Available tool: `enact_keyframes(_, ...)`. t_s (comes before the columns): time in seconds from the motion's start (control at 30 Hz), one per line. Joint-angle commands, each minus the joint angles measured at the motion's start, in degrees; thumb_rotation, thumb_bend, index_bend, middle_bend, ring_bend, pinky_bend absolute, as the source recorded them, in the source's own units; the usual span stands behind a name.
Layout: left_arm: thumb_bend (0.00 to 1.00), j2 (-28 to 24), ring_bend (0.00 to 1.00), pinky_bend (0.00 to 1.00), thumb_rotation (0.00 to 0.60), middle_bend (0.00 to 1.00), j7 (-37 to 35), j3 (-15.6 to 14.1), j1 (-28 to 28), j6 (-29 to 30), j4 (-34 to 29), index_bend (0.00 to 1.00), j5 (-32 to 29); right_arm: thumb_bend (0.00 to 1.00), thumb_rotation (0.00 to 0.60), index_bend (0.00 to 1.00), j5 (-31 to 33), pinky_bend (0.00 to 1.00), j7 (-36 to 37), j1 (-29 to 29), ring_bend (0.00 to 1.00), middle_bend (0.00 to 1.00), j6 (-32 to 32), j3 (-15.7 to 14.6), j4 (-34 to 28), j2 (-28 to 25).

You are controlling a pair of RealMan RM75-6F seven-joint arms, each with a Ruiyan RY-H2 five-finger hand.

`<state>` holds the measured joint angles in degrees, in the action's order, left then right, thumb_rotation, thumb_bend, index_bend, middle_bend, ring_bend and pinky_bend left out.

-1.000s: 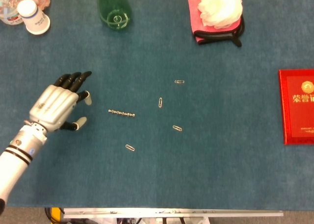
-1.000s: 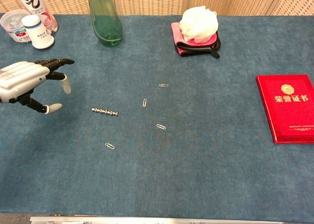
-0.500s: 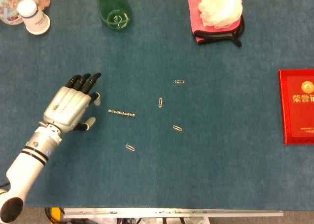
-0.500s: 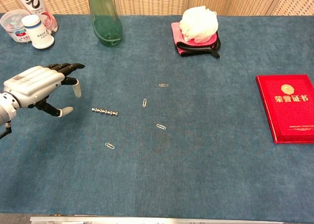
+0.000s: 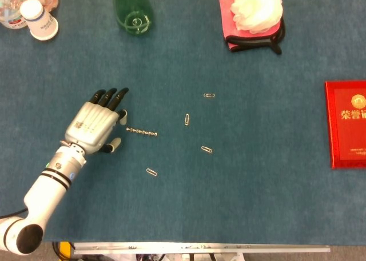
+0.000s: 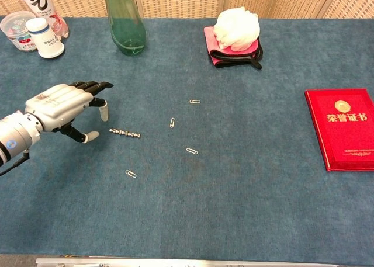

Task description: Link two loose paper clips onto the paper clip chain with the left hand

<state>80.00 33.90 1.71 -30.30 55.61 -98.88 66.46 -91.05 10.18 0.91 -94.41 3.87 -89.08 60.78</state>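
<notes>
Left hand [image 5: 94, 125] hovers just left of the paper clip chain [image 5: 142, 132] – fingers apart, holding nothing, not touching it. Chain lies flat on the blue table [image 5: 257, 187]. Four loose clips nearby: one below chain [image 5: 151, 172], three to its right [image 5: 187, 119] [image 5: 206, 149] [image 5: 209, 95]. Right hand out of view.

Short silver paper clip chain [image 5: 142, 132] lying flat, apparently four loose paper clips [image 5: 187, 119] scattered nearby
</notes>
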Motion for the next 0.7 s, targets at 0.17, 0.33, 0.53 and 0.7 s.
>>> enact_keyframes(0.17,0.31,2.6,0.0,0.08,0.6,0.0,2.5,0.4,-1.6,0.0,1.1,0.4,-4.1,0.3,0.6,0.13,0.3,0.29,0.7,-0.1,0.08,0.14,0.1,0.2,0.2,-0.1)
enact_keyframes(0.33,0.31,4.3,0.0,0.08,0.6,0.0,4.2,0.8,-2.6,0.3,1.7,0.4,-7.7,0.3,0.6,0.13,0.6,0.29,1.2,-0.1,0.08,0.14,0.2,0.4,0.2,-0.4)
enact_keyframes(0.53,0.31,5.6,0.0,0.08,0.6,0.0,6.1,0.6,-3.7,0.9,2.7,0.4,-11.0,0.3,0.6,0.13,0.7,0.29,1.5,-0.2,0.08,0.14,0.2,0.5,0.3,-0.4)
enact_keyframes(0.7,0.31,6.9,0.0,0.08,0.6,0.0,6.4,0.5,-4.0,1.7,3.8,0.4,-13.2,0.3,0.6,0.13,0.7,0.29,1.4,-0.2,0.08,0.14,0.4,0.6,0.3,-0.4)
